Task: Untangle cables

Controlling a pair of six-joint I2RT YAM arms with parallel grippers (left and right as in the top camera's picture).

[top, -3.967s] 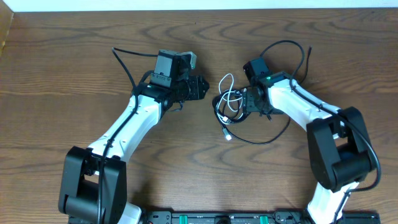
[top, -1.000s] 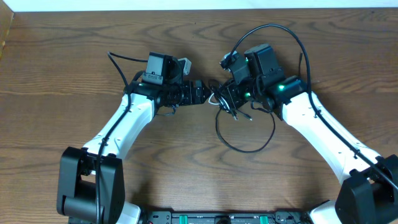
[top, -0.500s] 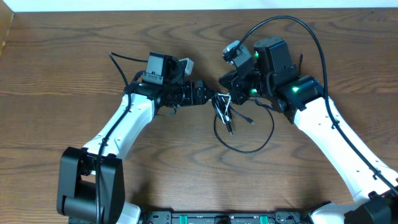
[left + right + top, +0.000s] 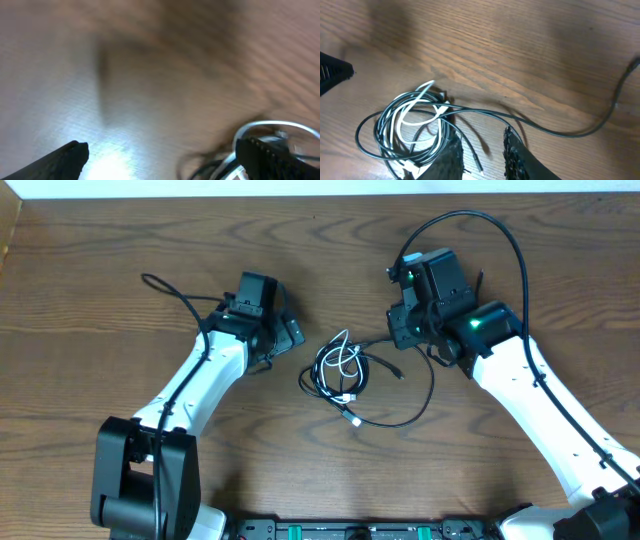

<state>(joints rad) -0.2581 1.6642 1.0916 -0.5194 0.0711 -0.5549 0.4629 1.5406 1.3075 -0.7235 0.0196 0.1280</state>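
Observation:
The cables (image 4: 338,370) lie in a tangled coil on the table between the arms: black loops with a white cord (image 4: 346,360) through them. One black loop trails out to the lower right. My left gripper (image 4: 288,332) is left of the coil, wide open and empty (image 4: 162,145); the coil's edge (image 4: 260,131) shows blurred by its right finger. My right gripper (image 4: 402,330) hovers right of the coil, its jaws (image 4: 480,135) apart on nothing. A loose black cable end (image 4: 476,159) lies on the table below the gap, and the coil (image 4: 410,125) sits to its left.
The wooden table (image 4: 120,270) stretches round the coil on all sides. Thick black arm wires (image 4: 165,285) arc over the right arm (image 4: 505,250) and behind the left arm. The left gripper's finger (image 4: 332,72) shows at the right wrist view's left edge.
My right gripper has opened and let go of the cables, and the coil now lies on the table. Both arms have drawn apart, and the left gripper has opened wider.

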